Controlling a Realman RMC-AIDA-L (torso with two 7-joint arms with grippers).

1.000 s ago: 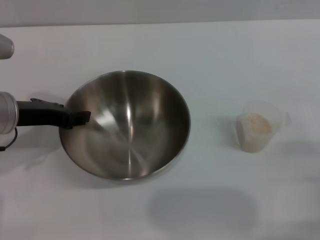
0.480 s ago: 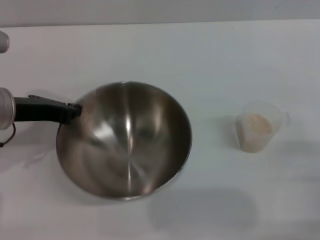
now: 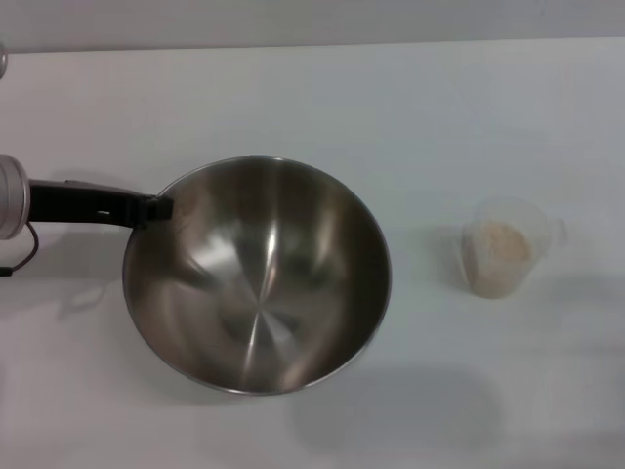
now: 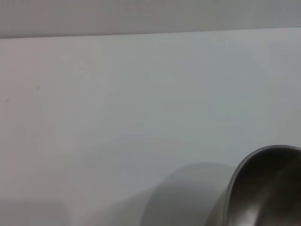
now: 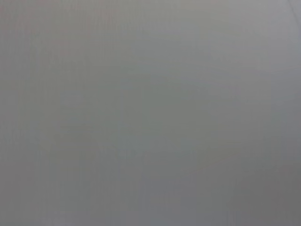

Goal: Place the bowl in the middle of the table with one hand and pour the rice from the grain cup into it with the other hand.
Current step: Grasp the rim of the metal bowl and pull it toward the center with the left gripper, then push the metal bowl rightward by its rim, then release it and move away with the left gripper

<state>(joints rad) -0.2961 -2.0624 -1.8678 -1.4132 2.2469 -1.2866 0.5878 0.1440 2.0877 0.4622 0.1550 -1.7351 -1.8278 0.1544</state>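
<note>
The steel bowl (image 3: pixel 259 278) sits on the white table (image 3: pixel 410 117), a little left of the middle, and looks slightly tilted. My left gripper (image 3: pixel 156 208) reaches in from the left edge and is shut on the bowl's left rim. The bowl's rim also shows in the left wrist view (image 4: pixel 265 183). The clear grain cup (image 3: pixel 502 249) stands upright at the right, well apart from the bowl, with pale rice (image 3: pixel 504 240) inside. My right gripper is not in view; the right wrist view shows only a blank grey surface.
The table's back edge (image 3: pixel 312 44) runs along the top of the head view. A faint dark shadow (image 3: pixel 391 405) lies on the table in front of the bowl and the cup.
My left gripper has shifted the bowl toward the front of the table and then a little to the right. The grain cup has not moved.
</note>
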